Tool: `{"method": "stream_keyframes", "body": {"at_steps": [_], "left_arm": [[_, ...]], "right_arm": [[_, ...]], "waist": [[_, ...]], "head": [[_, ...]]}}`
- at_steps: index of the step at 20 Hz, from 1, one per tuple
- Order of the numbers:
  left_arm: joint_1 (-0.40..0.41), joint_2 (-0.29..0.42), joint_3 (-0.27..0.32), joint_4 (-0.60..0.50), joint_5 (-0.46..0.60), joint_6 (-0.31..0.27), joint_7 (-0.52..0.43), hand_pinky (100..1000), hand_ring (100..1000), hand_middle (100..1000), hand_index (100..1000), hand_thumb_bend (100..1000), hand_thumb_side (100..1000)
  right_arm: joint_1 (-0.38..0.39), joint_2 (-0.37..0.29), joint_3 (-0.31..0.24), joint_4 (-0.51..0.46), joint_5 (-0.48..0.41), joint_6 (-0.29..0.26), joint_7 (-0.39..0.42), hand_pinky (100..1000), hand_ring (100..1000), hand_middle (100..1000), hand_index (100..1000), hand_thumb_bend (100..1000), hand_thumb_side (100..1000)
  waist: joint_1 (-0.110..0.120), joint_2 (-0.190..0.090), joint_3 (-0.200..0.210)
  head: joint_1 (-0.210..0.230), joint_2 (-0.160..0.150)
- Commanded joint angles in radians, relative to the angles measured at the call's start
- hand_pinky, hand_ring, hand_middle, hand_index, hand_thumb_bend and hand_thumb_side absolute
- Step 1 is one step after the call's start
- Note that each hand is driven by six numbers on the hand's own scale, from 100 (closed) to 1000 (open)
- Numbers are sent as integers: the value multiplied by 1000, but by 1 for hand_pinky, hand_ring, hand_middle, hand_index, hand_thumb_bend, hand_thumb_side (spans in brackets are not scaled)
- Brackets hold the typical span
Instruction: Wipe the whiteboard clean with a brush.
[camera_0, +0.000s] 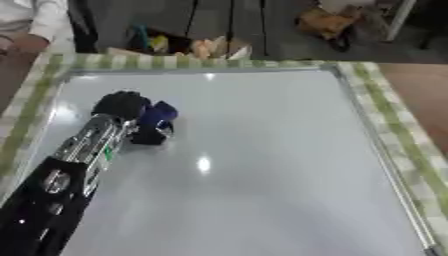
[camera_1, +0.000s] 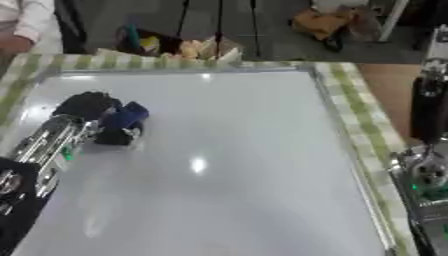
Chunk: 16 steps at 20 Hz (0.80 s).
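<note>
The whiteboard (camera_0: 262, 165) lay flat on the tabletop (camera_0: 394, 115), filling most of the view, its silver frame running along the far and right edges and a green-checked cloth showing as a border around it. Its surface looked white and glossy, with two small bright glints of lamp light, one near the far edge at 12 o'clock and one near the middle; no writing could be made out on it. The left arm came in from the 7 o'clock corner, black near the camera and silver farther up, and reached to the board's 10 o'clock area. There the left hand (camera_0: 122, 105) was curled down over a dark blue brush (camera_0: 157, 117), its fingers clamped on it, with the blue body sticking out toward 3 o'clock from under the hand. The brush's dark lower part appeared to rest on the board, just beside the forearm's end, well apart from the frame on every side. Of the right arm only a black and silver stretch showed in the right eye view at the 3 o'clock edge, off the board and over the cloth; the right hand itself did not show in either view.
</note>
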Motion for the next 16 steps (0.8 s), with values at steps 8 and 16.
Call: {"method": "stream_keyframes", "body": {"at_steps": [8,16], "left_arm": [[18,-13,-89,42,14,-89,-33,100,340,419,716,100,802],[22,-16,-120,8,128,-103,-72,100,330,410,715,100,823]], "right_arm": [[-12,-16,-9,-13,-6,0,-11,816,859,724,812,100,1000],[-14,-16,-9,-13,-6,3,-13,816,859,724,812,100,1000]], "waist": [[0,-17,-3],[-4,-18,-2]], "head": [[2,-6],[4,-7]]}}
